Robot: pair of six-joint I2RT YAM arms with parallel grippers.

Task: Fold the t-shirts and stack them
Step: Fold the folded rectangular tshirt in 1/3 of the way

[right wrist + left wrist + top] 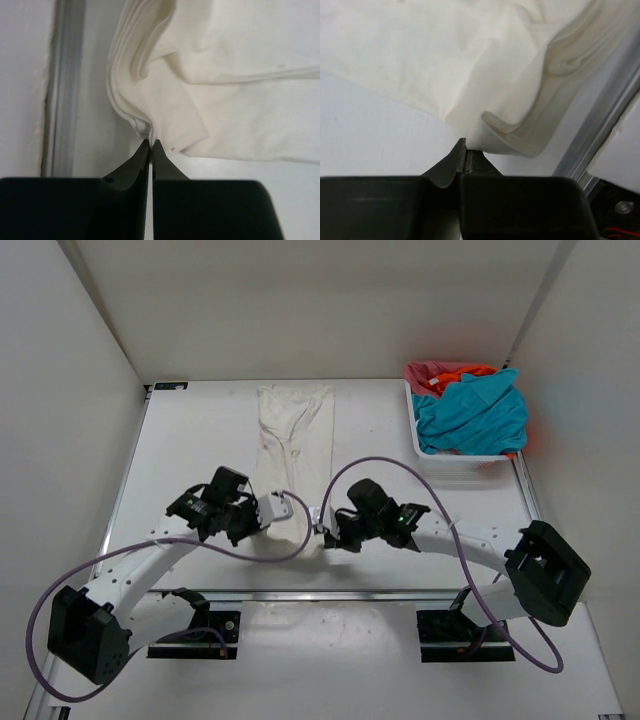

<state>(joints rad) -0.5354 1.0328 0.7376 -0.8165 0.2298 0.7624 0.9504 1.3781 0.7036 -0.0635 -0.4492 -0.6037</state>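
Currently, the white shirt is laid flat on the table as a long narrow strip, running from the far edge toward the arms. Its near end is bunched and lifted slightly between the two grippers.

Left gripper: jaws are closed. In the left wrist view, the fingertips are seen pressed together with a curled hem of the white shirt coming straight out of the tip, so the near left corner is pinched. How much cloth sits between the pads cannot be told.

Right gripper: jaws are closed too. In the right wrist view, the tips are met right at a folded corner of the white shirt, with layered hem edges stacked just above them. A thin pinch on the near right corner is indicated.

Both grippers are set close together, facing each other across the strip's near end. A metal rail is seen just beside that end in both wrist views.

The basket is placed at the table's far right corner, well apart from the arms. It is filled by the teal shirt on top, with the orange shirt and pink shirt crumpled under and behind it.
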